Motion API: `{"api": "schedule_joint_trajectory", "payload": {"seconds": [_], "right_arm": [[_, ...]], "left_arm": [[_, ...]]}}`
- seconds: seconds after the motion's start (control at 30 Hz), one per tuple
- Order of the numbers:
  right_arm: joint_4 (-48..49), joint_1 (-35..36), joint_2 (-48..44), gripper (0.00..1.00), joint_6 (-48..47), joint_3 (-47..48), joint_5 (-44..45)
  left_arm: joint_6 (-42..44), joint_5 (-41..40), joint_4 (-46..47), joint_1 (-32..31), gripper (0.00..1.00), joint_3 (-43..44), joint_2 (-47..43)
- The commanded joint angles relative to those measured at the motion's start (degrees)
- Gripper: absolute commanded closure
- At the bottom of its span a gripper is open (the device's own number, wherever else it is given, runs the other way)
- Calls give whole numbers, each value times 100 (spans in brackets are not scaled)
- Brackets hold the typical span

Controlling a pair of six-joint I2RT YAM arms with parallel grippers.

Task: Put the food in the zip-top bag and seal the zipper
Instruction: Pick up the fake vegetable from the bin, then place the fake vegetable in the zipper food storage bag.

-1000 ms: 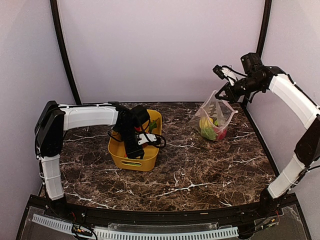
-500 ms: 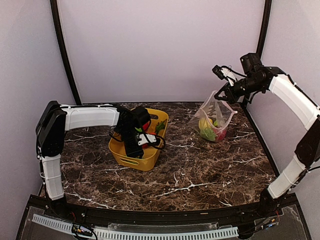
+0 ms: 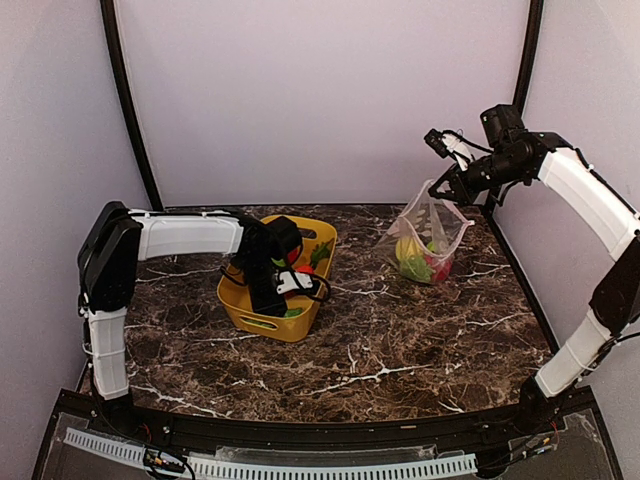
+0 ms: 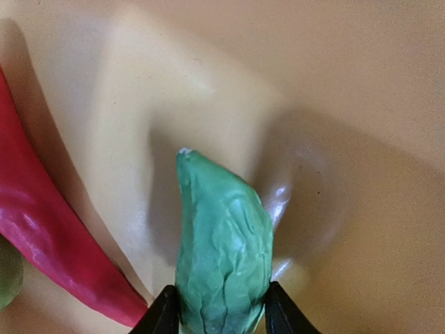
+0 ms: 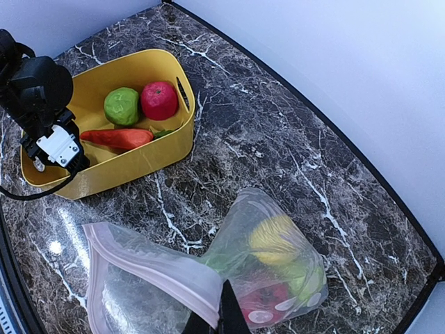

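My left gripper [image 3: 287, 290] is down in the yellow tub [image 3: 252, 322], shut on a green leafy vegetable [image 4: 224, 250] that stands between its fingers. A red-orange carrot [image 4: 49, 243] lies beside it. My right gripper [image 3: 447, 193] is raised at the back right, shut on the mouth edge of the clear zip-top bag [image 3: 428, 238]. The bag [image 5: 278, 264] hangs open and holds a yellow lemon [image 5: 274, 238], green pieces and a red fruit [image 5: 261, 303]. Its pale zipper strip [image 5: 160, 268] runs along the mouth. The tub also holds a lime [image 5: 123, 106] and a red apple [image 5: 159, 100].
The tub sits left of centre on the dark marble table [image 3: 400, 340]. Pale walls close in the back and sides. A black rail [image 3: 300, 432] runs along the near edge.
The left gripper has shifted slightly right inside the tub, and the tub has slid and turned with it. The right gripper and bag have stayed still.
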Motion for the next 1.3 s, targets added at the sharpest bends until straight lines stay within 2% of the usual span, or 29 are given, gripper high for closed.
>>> {"api": "schedule_joint_trajectory", "payload": {"seconds": [0.0,0.37,0.43,0.5,0.77,0.87,1.0,1.27], "right_arm": [[153,36,10,100,-36,76,-44],[-185,86,-68,100,15,333,110],[-207,105,-79,100,65,342,129],[-185,146,-109,100,125,318,179],[-334,229,-297,100,156,334,485],[-378,225,-281,100,182,398,532],[-372,225,-91,100,303,662,586],[-552,236,537,100,616,1526,427]], "left_arm": [[95,-226,-225,-1,64,-15,212],[-426,-330,-108,-6,79,471,-311],[-614,-898,-218,-21,80,714,-370],[-772,-1131,-306,-25,80,954,-473],[-1065,-1515,198,-24,84,1106,-1030],[-1292,-1345,459,-31,85,1241,-1257],[-1473,-791,1297,-200,84,1263,-1695],[-1479,285,4085,-1001,86,707,-2346]]}}
